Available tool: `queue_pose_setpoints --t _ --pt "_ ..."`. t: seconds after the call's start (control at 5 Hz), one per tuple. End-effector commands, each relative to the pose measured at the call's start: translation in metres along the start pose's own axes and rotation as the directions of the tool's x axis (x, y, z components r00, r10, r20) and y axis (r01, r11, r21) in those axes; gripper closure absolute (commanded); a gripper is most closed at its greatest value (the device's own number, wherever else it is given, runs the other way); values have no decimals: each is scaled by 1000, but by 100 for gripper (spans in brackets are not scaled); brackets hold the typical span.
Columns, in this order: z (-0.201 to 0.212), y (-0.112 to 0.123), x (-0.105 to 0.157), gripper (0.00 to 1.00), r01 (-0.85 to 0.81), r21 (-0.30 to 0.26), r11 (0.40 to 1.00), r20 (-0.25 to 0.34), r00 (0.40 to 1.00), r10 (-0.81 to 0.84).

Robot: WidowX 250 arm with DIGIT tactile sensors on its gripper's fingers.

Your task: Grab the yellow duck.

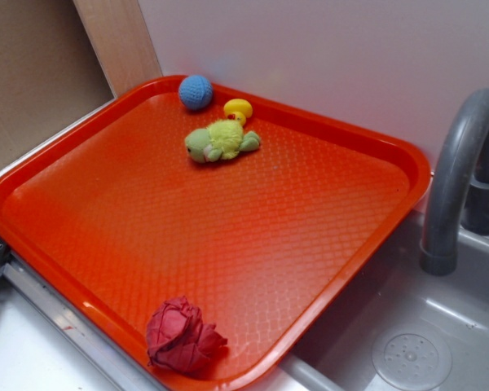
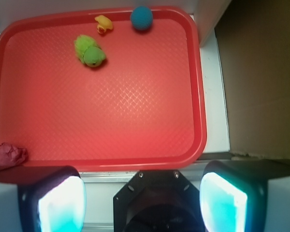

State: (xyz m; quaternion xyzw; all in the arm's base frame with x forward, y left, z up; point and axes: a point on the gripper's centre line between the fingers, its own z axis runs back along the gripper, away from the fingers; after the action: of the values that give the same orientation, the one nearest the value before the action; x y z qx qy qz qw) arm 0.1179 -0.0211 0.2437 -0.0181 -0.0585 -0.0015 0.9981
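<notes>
Nearest the wrist camera, the gripper (image 2: 142, 195) stands wide apart and empty, hanging off the tray's near edge. Left to right along the far rim of the orange tray (image 1: 326, 244) sit the blue ball (image 1: 196, 91) and the yellow duck (image 1: 238, 108), a plush toy (image 1: 220, 141) just beside. Likely light, hard and slippery, the duck wants pinching across its body. A crumpled red cloth (image 1: 179, 336) lies near; a grey faucet (image 1: 456, 179) stands right.

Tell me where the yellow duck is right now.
The yellow duck sits at the far rim of the red tray, between the blue ball and the green plush; the wrist view shows it at the top, left of centre.
</notes>
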Motion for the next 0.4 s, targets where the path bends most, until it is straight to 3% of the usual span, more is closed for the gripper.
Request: queue_pose_setpoints --t 0.0,0.2 --pt "0 0 0 0 0 0 1000 0 1000 0" --pt "-26 -18 47 0 -35 -11 999 114 993 36"
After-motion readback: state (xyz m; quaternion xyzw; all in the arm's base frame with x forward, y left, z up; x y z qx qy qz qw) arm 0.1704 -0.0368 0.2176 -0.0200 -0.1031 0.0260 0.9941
